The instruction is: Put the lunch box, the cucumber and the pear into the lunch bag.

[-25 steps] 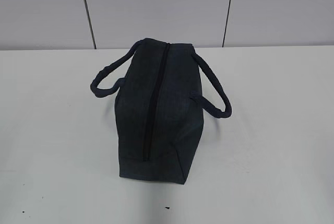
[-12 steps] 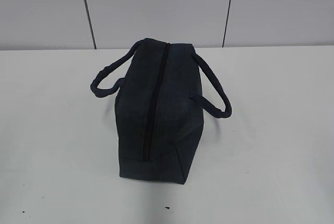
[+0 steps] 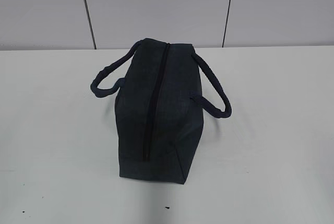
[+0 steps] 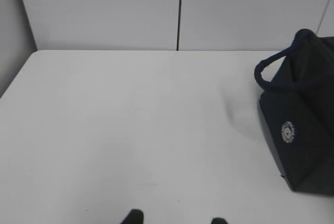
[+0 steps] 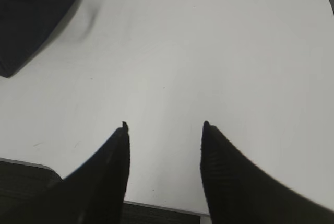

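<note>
Holds nothing in the left claw (image 4: 176,219): shows only two dark tips at the bottom edge of its wrist view, set apart, with bare white surface (image 4: 130,130) between them. Holds nothing in the right claw (image 5: 164,130) either; stands about half open, both fingers hanging over the near edge of the surface with a clear gap between them. Keeps both claws well apart from the lunch bag (image 3: 156,114) and out of the exterior view altogether. Finds the bag in the middle of the surface, lying lengthwise away from the camera, one padded handle (image 3: 107,80) flopped out to the left and the other (image 3: 214,91) to the right. Reads the zipper (image 3: 155,104) as closed along the whole top seam, though cannot make out the ring pull. Catches the bag's left side, with a small round white emblem (image 4: 287,131), at the right edge of the left wrist view, and a dark corner of it (image 5: 31,15) at the upper left of the right wrist view. Sees no lunch box, cucumber or pear in any view, so cannot tell whether they lie inside the bag or off camera. Judged from that: either at the very start or at the very end, with nothing in hand. If at the start, calls first for pinning the bag with one claw and drawing the zipper open with the other.
</note>
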### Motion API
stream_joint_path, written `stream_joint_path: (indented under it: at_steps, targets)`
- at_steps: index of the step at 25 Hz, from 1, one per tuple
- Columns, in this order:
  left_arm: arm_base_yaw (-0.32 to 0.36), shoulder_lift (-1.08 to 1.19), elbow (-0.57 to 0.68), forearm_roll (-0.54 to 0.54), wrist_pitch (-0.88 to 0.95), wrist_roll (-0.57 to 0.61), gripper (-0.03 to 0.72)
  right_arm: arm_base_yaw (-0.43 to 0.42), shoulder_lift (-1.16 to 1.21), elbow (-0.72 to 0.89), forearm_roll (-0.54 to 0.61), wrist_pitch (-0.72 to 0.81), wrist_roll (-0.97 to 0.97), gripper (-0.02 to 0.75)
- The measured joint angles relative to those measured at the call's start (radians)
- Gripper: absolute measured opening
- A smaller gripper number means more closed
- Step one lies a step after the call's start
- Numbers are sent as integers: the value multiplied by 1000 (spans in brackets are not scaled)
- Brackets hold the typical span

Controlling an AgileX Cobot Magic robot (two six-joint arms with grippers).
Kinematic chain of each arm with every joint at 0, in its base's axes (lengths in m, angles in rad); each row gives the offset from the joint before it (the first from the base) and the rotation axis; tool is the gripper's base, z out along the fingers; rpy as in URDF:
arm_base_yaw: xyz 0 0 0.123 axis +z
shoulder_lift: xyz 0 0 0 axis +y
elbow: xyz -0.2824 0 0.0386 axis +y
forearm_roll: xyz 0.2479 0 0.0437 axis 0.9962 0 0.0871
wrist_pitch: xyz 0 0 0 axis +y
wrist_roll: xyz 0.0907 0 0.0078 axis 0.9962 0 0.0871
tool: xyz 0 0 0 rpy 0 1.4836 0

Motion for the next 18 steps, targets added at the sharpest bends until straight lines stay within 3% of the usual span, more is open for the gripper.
stream_joint_path:
  at_steps: [4,18]
  targets:
    - [52,0,0,0,0,0,249,0,0,0,0,0,0,358]
    - [54,0,0,0,0,0,246,-35,0,0,2,-2,0,358]
